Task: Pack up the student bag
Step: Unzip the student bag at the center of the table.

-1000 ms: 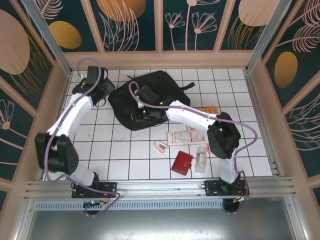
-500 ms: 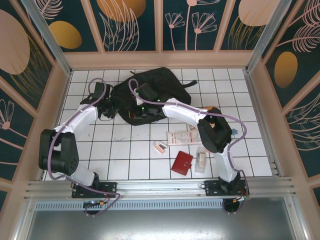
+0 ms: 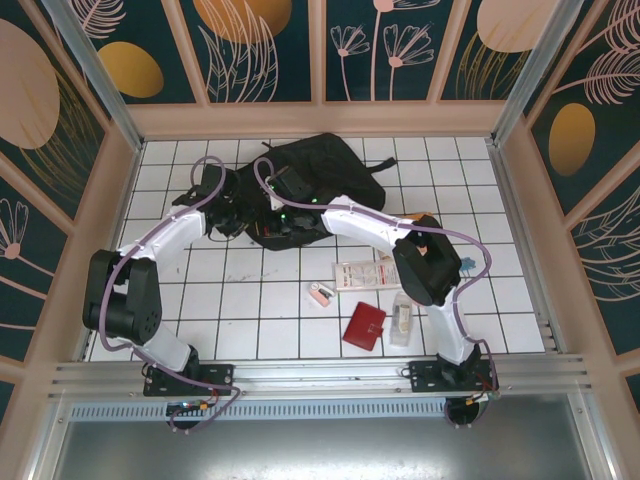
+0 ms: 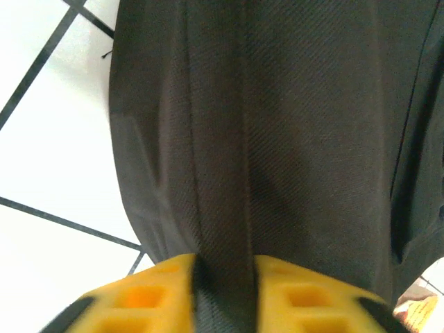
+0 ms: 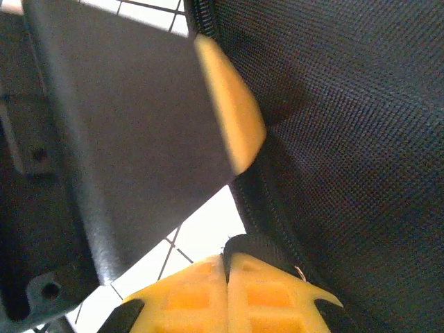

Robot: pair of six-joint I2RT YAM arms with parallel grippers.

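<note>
Student bag [image 3: 335, 165] at the far edge of the worktop [image 3: 500, 300], my left claw [image 4: 223, 274] clamped on a bag fabric fold, my right claw [image 5: 227, 270] pinched on the bag's rim

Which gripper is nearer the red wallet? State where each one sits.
Right. The right gripper is at the student bag's near edge, up and left of the red wallet; the left gripper pinches the bag's fabric farther left, so farther from the wallet.
</note>
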